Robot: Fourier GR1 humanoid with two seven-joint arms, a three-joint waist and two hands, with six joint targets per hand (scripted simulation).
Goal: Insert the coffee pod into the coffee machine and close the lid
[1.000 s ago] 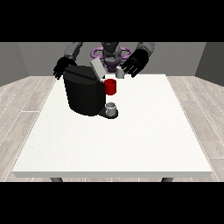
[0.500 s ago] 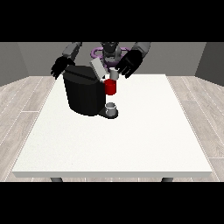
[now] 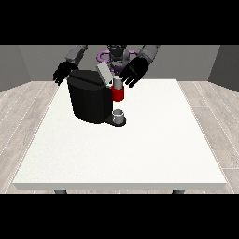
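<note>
**Lid up, hand spread above the brew head**

The black coffee machine (image 3: 91, 100) stands on the far left part of the white table (image 3: 140, 149), its grey lid (image 3: 105, 73) tilted up and open. At the machine's front sits a red brew head (image 3: 118, 94) with the light grey coffee pod on top. Below it, a small grey cup (image 3: 119, 115) rests on the machine's base. The hand at the view's right (image 3: 133, 72) hangs just above and beside the red part, fingers spread and holding the pod. The hand at the view's left (image 3: 62, 73) hovers behind the machine's far corner, fingers relaxed and empty.
</note>
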